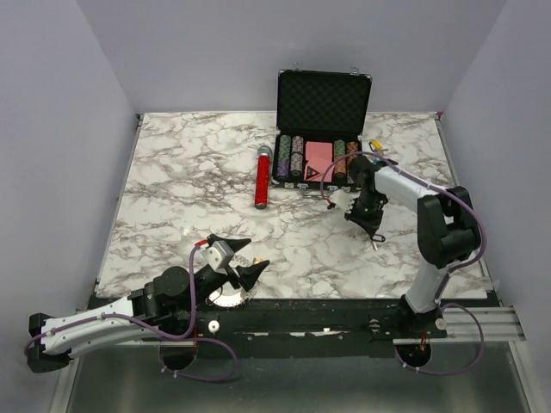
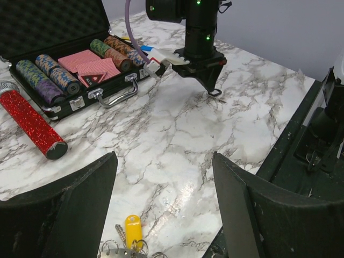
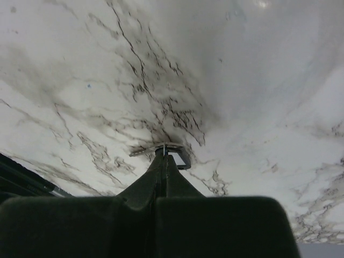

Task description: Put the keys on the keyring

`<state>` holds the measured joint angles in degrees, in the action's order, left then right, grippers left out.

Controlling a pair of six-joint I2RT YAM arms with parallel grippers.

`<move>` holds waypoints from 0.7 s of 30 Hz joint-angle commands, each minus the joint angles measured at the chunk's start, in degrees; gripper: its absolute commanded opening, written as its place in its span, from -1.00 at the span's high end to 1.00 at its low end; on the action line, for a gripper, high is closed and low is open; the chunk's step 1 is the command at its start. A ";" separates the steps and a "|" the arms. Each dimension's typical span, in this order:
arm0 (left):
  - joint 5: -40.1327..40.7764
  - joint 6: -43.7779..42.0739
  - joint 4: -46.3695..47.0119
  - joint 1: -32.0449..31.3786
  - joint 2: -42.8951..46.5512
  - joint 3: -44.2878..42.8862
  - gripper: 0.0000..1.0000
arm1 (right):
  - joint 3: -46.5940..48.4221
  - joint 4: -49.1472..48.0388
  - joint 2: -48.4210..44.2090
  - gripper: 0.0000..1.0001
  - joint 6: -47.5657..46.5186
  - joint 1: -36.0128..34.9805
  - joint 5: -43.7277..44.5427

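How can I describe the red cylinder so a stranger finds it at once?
On the white marble table, find the open black case of poker chips near the far edge. Beside its left end lies a sparkly red cylinder with a silver mesh tip. It alone is long, red and outside the case.

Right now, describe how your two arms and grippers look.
Both arms pair black joints with white links, a purple cable looping along each. The left arm ends in a left gripper with broad black wedge fingers; the right arm shows green lights near its narrow black right gripper.
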<state>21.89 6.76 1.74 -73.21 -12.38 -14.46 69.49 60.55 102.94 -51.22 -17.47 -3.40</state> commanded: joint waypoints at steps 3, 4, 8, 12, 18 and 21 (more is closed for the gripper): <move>1.58 0.27 -0.95 -0.09 0.96 -1.27 -0.59 | 2.75 -0.87 4.20 0.99 3.76 -2.39 -2.14; 1.66 0.27 -0.95 0.00 1.04 -1.36 -0.59 | 2.84 -0.96 4.46 0.99 4.02 -2.56 -2.14; 1.66 0.27 -0.95 -0.09 0.87 -1.27 -0.60 | 3.02 -0.79 4.82 0.99 4.64 -2.92 -3.37; 1.66 0.35 -0.86 0.00 0.69 -1.27 -0.60 | 2.58 -1.23 4.99 0.99 4.90 -3.18 -3.54; 1.58 0.53 -0.86 0.00 0.60 -1.27 -0.60 | 2.31 -1.41 5.26 0.86 5.43 -3.44 -3.90; 1.49 0.62 -0.86 0.00 0.60 -1.27 -0.60 | 2.40 -1.49 5.00 0.78 5.69 -3.62 -4.25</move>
<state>22.15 6.92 1.10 -73.21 -12.08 -14.46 71.22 59.81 106.98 -46.37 -20.47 -5.85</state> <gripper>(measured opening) 0.797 0.093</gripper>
